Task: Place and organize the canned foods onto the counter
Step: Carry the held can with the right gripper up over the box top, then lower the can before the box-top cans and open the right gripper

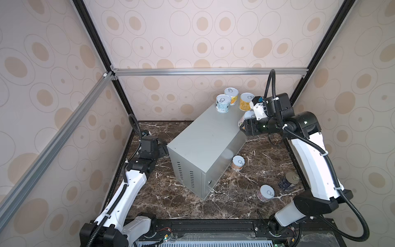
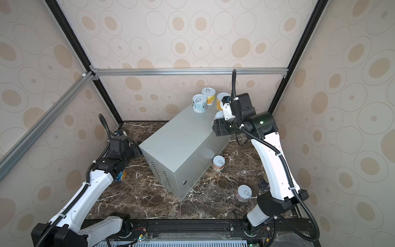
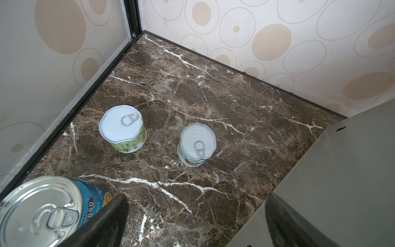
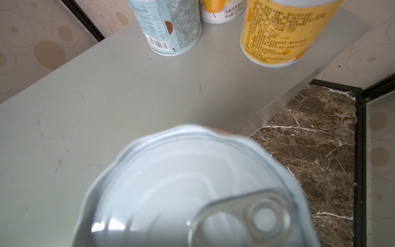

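The counter (image 1: 203,141) is a tall grey metal box standing slantwise on the marble. At its far end stand three cans: pale blue (image 1: 223,103), white-and-orange (image 1: 231,96) and yellow (image 1: 245,101). My right gripper (image 1: 245,122) is shut on a short pale-lidded can (image 4: 188,184), held over the counter's right edge. My left gripper (image 3: 196,224) is open beside the counter's left end, with only marble between its fingers. Near it stand a green can (image 3: 123,128), a white can (image 3: 197,144) and a blue Progresso can (image 3: 53,211).
On the marble floor (image 1: 235,198) right of the counter stand two short cans (image 1: 238,162) (image 1: 266,193) and a dark navy can (image 1: 289,180) under the right arm. Patterned walls and a black frame close in the sides and back.
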